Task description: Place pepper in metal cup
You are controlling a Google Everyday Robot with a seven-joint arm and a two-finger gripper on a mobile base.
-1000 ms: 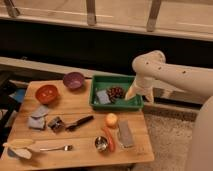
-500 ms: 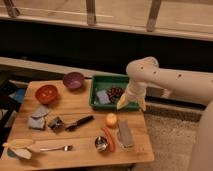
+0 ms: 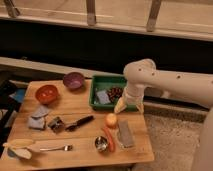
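Note:
The pepper [image 3: 109,139] is a slim orange-red chili lying on the wooden table [image 3: 75,107] near its front right, just right of the metal cup [image 3: 101,144]. The cup is small, round and shiny, standing upright close to the front edge. A round orange fruit [image 3: 111,120] sits just behind the pepper. My gripper [image 3: 127,105] hangs from the white arm over the table's right side, at the front right corner of the green tray, above and behind the pepper. Nothing shows between its fingers.
A green tray [image 3: 100,80] holds a grey packet and dark items. An orange bowl [image 3: 46,93] and purple bowl [image 3: 73,80] stand at the back left. A black-handled tool [image 3: 75,123], grey cloth [image 3: 38,119], grey block [image 3: 125,134] and fork [image 3: 52,148] lie on the table.
The arm has swung left and lower, bringing the gripper from beside the tray's right end to over the table's right side, nearer the fruit and pepper.

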